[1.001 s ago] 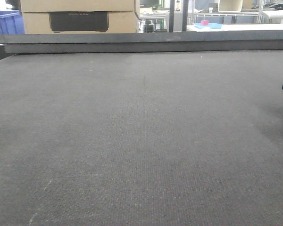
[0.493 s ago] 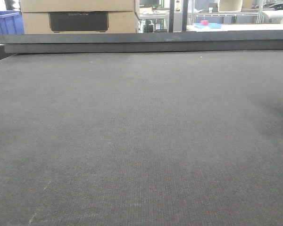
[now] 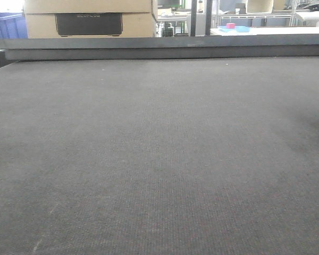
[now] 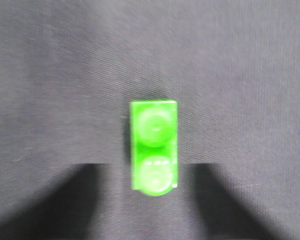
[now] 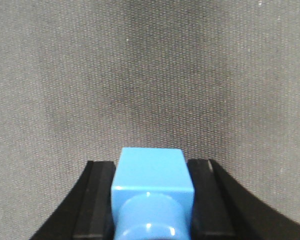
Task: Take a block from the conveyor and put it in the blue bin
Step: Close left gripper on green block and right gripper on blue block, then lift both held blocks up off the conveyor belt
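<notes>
Grey woven conveyor [image 3: 159, 159] belt has the green block [image 4: 153, 145] lying flat in the gap of the left gripper [image 4: 145, 170], fingers [image 4: 75, 195] spread wide, neither touching it. Meanwhile the right gripper [image 5: 151, 167] is pinching a blue block [image 5: 152, 175] snug between its black fingers [image 5: 97, 195].

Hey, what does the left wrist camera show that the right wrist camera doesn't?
Only the left wrist view: a green two-stud block lying on the conveyor belt. The open left gripper has its blurred dark fingers apart from it on either side. Only the right wrist view: a blue block clamped in the right gripper. Both: the dark grey woven conveyor belt underneath.
</notes>
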### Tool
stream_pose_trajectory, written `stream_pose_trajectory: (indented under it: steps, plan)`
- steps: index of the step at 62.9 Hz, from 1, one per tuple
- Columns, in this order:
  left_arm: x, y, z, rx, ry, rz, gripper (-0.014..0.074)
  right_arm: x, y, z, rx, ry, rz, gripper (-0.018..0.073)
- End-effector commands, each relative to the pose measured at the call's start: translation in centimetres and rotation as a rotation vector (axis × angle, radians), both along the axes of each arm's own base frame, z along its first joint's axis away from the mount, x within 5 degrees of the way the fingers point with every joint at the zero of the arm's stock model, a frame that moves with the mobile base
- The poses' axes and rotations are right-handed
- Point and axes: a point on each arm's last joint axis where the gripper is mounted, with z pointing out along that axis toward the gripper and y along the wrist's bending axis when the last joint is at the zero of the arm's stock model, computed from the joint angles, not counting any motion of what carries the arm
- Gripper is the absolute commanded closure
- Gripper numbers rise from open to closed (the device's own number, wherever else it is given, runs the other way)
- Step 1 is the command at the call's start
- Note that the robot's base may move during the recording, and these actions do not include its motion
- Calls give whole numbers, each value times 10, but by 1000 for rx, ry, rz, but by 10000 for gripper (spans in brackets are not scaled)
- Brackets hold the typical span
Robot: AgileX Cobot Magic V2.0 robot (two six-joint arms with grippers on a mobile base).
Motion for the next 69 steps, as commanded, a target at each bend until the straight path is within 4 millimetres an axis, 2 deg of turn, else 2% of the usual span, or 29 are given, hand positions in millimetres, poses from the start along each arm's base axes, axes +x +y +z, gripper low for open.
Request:
stream_pose_trajectory:
  steps: [1, 5, 17, 28, 36, 52, 55, 60, 69]
  plan:
    - [5, -5, -4, -6, 3, 19, 33, 0, 0, 4, 0, -22, 0, 727]
    - [11, -5, -12, 0, 14, 41, -5, 0, 0, 4, 0, -22, 0, 727]
    - [25, -2, -44, 39, 123, 67, -3, 0, 0, 4, 0, -22, 0, 727]
    - [33, -3, -63, 41, 170, 66, -3, 0, 0, 4, 0, -22, 0, 727]
    - [35, -3, -70, 41, 189, 66, -3, 0, 0, 5, 0, -25, -1, 727]
    - [35, -4, -71, 37, 188, 67, 1, 2, 0, 5, 1, -42, -2, 727]
    - [35, -4, -70, 36, 185, 67, 23, 2, 0, 5, 1, -42, -2, 727]
    - [36, -4, -70, 36, 181, 67, 119, 2, 0, 5, 1, -42, -2, 727]
    - [36, -4, -70, 35, 174, 67, 386, 2, 0, 5, 1, -42, -2, 727]
